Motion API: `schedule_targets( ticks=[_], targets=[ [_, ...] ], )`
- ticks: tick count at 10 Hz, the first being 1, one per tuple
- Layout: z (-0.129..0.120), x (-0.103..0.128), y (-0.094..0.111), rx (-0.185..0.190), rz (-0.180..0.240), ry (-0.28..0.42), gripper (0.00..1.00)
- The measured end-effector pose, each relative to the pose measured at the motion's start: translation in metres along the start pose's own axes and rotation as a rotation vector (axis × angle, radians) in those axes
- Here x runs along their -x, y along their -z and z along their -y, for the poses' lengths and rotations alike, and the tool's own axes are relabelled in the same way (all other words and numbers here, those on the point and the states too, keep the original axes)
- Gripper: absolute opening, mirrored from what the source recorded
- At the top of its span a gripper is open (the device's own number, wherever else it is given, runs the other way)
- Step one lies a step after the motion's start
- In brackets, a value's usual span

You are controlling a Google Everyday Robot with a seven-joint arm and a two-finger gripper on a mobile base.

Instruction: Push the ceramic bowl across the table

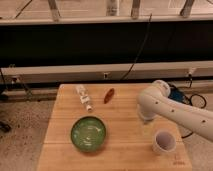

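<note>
The ceramic bowl [88, 133], wide, glossy green with a darker rim, sits on the light wooden table [125, 112], left of centre near the front edge. My white arm [170, 111] reaches in from the right over the table. The gripper [145, 125] hangs at the arm's lower left end, well above the tabletop. It is to the right of the bowl and apart from it, with bare wood between them. Most of the gripper is hidden by the arm.
A small whitish-lilac cup [163, 142] stands at the front right, close under the arm. A small clear bottle [84, 97] lies at the back left. A brown oblong object [109, 95] lies beside it. A wall with cables runs behind the table.
</note>
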Motion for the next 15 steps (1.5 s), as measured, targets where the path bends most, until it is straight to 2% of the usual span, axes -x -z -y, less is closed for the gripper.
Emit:
schedule_targets(
  ticks=[2, 15],
  targets=[
    [0.001, 0.014, -0.01, 0.003, 0.006, 0.015, 0.8],
    [-0.004, 0.034, -0.034, 0.018, 0.03, 0.067, 0.8]
  ],
)
